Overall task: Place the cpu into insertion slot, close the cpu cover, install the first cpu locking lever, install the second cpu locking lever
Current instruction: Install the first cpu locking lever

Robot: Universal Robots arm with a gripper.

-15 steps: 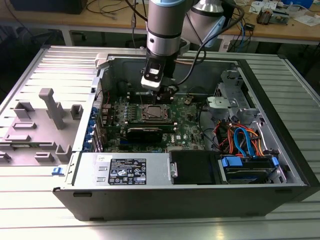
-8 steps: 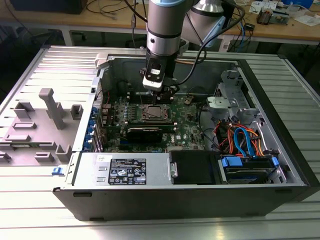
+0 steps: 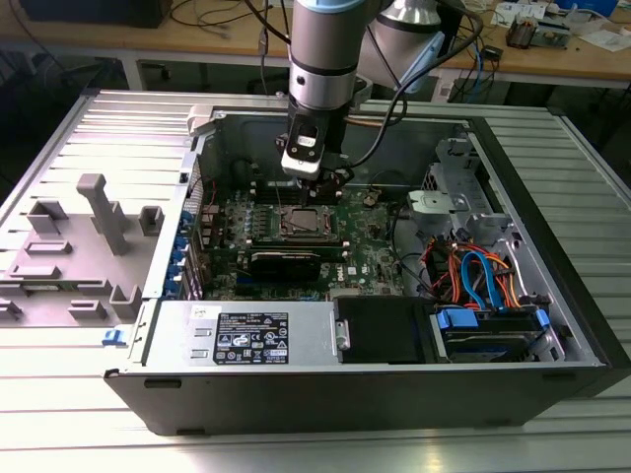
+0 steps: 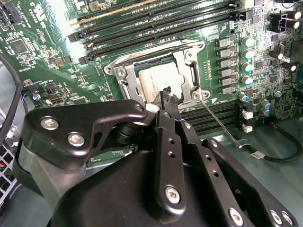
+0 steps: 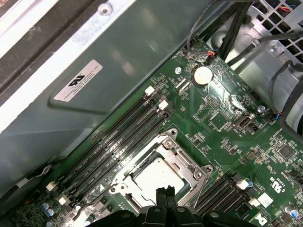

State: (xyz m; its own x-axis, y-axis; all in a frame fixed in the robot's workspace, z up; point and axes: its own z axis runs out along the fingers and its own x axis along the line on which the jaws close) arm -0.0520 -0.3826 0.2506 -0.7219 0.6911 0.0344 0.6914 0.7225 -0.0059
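Note:
The cpu (image 4: 158,80) lies flat in the insertion slot (image 4: 122,75) on the green board, its silver top showing through the cut-out of the cpu cover (image 4: 187,59), which lies down over it. A thin wire locking lever (image 4: 220,124) sticks out from one corner of the socket, away from the frame. My gripper (image 4: 169,96) hovers just over the socket's edge with its black fingers together and nothing between them. In the first wrist view the gripper (image 5: 164,191) sits at the rim of the cpu cover (image 5: 191,166), beside the cpu (image 5: 156,177). In the exterior view the gripper (image 3: 317,182) hangs above the socket (image 3: 301,222).
Long black memory slots (image 5: 118,146) run beside the socket, with a row of capacitors (image 4: 246,56) on its other side. The open computer case (image 3: 414,335) holds a power supply, drive bay and bundled cables (image 3: 473,271) at the exterior view's right. A grey fixture (image 3: 99,212) stands at the left.

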